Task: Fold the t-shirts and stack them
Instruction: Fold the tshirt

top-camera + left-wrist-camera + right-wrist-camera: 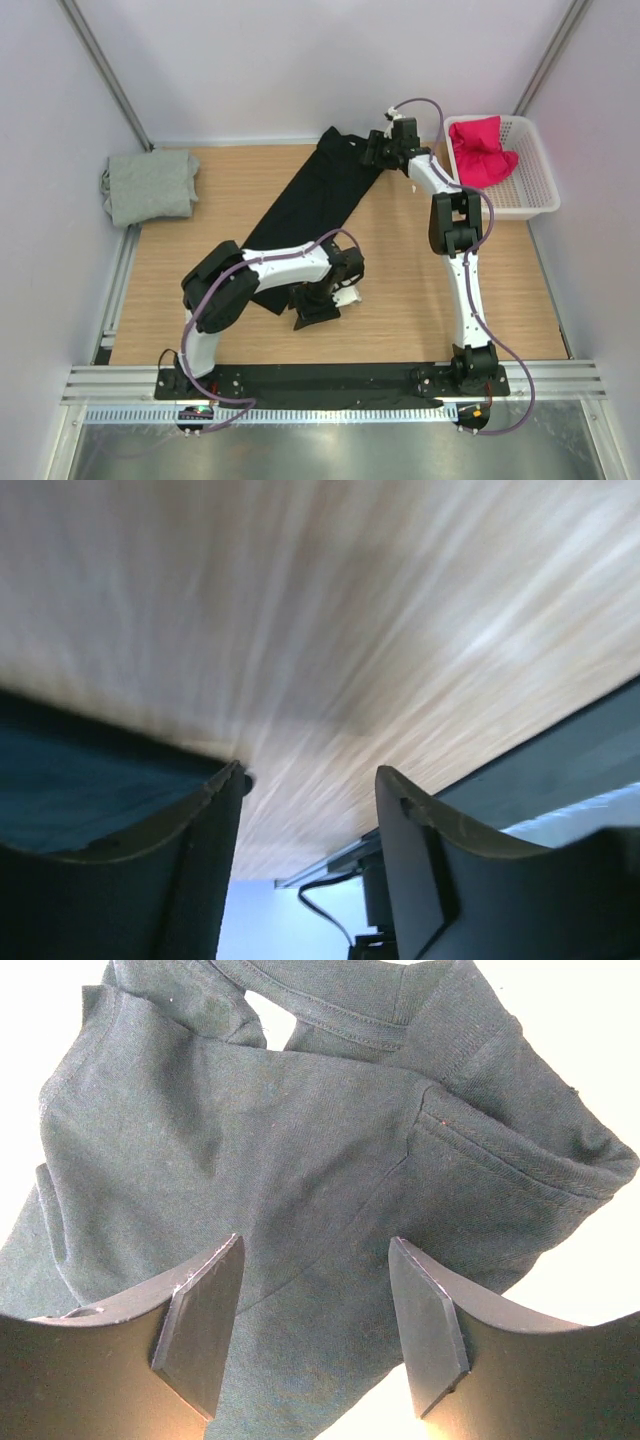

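Note:
The black t-shirt [320, 190] lies in a long diagonal strip on the wooden table [420, 270]. My right gripper [372, 152] hovers at its far end, open, and in the right wrist view the jaws [315, 1250] stand apart over the sleeve and collar cloth [300, 1130]. My left gripper [322, 310] is at the strip's near end. It is open [310, 775] with only bare wood between the fingers, and dark cloth [70, 780] lies just to its left. A folded grey t-shirt [150, 185] rests at the far left. The magenta-red t-shirt [485, 150] lies crumpled in the basket.
A white mesh basket [535, 170] stands at the back right corner, close to the right arm's elbow. White walls close in the table on three sides. A metal rail [330, 385] carrying both arm bases runs along the near edge.

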Controlling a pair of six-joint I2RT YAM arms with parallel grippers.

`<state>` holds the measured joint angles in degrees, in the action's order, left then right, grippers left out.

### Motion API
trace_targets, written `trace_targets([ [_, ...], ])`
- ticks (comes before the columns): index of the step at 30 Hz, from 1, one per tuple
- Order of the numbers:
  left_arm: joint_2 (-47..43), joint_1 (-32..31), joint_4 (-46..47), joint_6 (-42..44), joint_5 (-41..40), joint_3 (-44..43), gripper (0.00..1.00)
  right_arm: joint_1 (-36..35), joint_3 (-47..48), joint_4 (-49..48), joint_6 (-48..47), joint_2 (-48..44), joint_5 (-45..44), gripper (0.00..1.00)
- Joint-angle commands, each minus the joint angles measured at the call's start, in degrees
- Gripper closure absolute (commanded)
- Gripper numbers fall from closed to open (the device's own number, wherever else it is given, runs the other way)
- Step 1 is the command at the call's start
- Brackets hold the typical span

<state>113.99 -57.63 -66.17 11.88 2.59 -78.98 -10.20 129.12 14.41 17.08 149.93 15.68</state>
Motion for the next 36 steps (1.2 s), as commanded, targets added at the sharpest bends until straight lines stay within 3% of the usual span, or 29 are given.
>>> trace_targets([
  [1, -4.9, 0.8, 1.0, 0.3, -9.3, 2.2, 0.42, 0.1, -0.9, 1.6, -0.2, 0.4, -0.4, 0.34],
  [6, -6.7, 6.2, 3.1, 0.6, -12.3, 4.7, 0.41, 0.1, -4.2, 1.4, -0.9, -2.5, -0.6, 0.34],
  [10, -6.2, 10.9, 4.5, 0.6, -10.2, 6.4, 0.41, 0.0, -5.4, 2.0, -1.6, -4.1, -0.1, 0.33],
  [18, -3.3, 12.2, 6.1, 2.1, -3.1, 7.2, 0.49, 0.0, -5.7, 2.4, -2.8, -4.9, -0.9, 0.33],
  [21, -2.7, 12.2, 5.4, 2.2, 0.1, 7.4, 0.55, 0.1, -5.1, 2.2, -3.1, -4.6, -1.2, 0.33],
  [25, -1.8, 12.1, 4.3, 1.8, 3.1, 6.7, 0.76, 0.1, -4.6, 2.0, -3.3, -4.1, -1.5, 0.33],
  [31, 0.3, 11.0, 4.0, 1.5, 5.8, 4.4, 0.97, -0.1, -4.0, 1.7, -2.4, -2.8, -1.4, 0.33],
  [36, 3.0, 6.9, 2.2, 1.2, 7.4, -0.2, 0.99, 0.2, -1.4, 1.4, -3.3, -1.6, -1.8, 0.33],
])
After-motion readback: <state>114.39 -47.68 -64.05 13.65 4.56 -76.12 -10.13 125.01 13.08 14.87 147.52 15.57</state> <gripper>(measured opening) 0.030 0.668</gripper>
